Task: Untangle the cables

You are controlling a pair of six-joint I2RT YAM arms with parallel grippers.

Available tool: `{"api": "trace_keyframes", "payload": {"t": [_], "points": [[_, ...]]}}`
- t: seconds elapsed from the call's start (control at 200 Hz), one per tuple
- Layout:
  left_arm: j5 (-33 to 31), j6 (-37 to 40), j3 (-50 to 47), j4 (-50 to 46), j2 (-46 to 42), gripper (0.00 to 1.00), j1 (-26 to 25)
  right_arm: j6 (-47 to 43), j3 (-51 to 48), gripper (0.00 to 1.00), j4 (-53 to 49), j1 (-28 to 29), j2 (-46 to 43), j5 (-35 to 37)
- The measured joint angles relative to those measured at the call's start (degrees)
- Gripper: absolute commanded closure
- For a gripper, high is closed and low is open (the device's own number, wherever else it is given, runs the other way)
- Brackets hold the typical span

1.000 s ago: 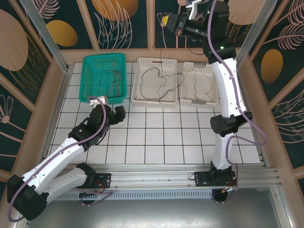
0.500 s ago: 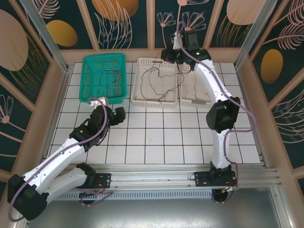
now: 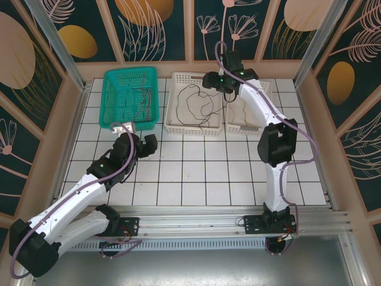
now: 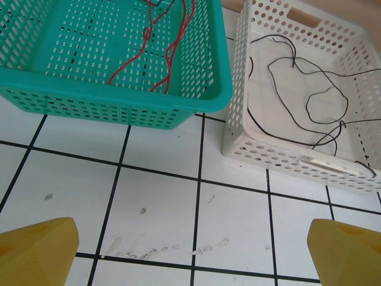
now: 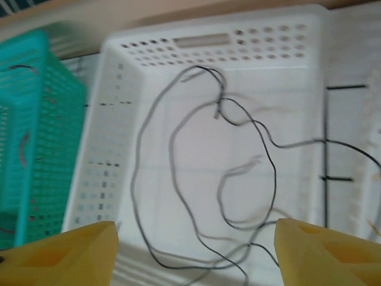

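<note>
A black cable [image 3: 196,104] lies in loose loops in the middle white basket [image 3: 193,129]. My right gripper [image 3: 209,80] hovers open over that basket's back right corner. In the right wrist view its yellow fingertips stand wide apart above the black cable [image 5: 221,104], with nothing between them. Red cables [image 3: 141,98] lie in the teal basket [image 3: 105,98]. A tan cable [image 3: 235,110] rests in the right white basket [image 3: 250,129]. My left gripper [image 3: 144,146] is open above bare tiles in front of the teal basket. Its wrist view shows the red cables [image 4: 169,47] and the black cable [image 4: 309,101].
The three baskets stand in a row along the back wall. My right arm [image 3: 262,113] arches over the right basket. Wooden side walls bound the tiled floor [image 3: 196,173]. The teal basket [image 4: 119,104] and white basket [image 4: 286,158] sit close together.
My right arm came down from high at the back wall to just over the middle basket. Its jaws opened and the black cable dropped into the basket. The left arm stayed still.
</note>
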Motion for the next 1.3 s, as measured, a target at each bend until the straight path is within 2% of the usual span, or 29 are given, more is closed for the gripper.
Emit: {"api": "trace_keyframes", "payload": {"t": [0.275,0.405,0.576,1.016,1.296], "points": [[0.7,0.0,-0.1,0.2,0.0,0.02,0.0,0.0,-8.5,0.33,0.2,-1.9,-3.0,6.4],[1.0,0.0,-0.1,0.2,0.0,0.02,0.0,0.1,-11.6,0.43,0.6,-2.3,-3.0,7.1],[1.0,0.0,-0.1,0.2,0.0,0.02,0.0,0.3,-11.8,0.52,1.6,-2.7,-3.0,6.2],[1.0,0.0,-0.1,0.2,0.0,0.02,0.0,0.3,-12.2,0.52,2.7,-3.6,-1.6,5.8],[1.0,0.1,-0.1,0.2,0.0,0.02,0.0,0.3,-13.4,0.58,3.6,-3.8,0.4,5.8]]}}
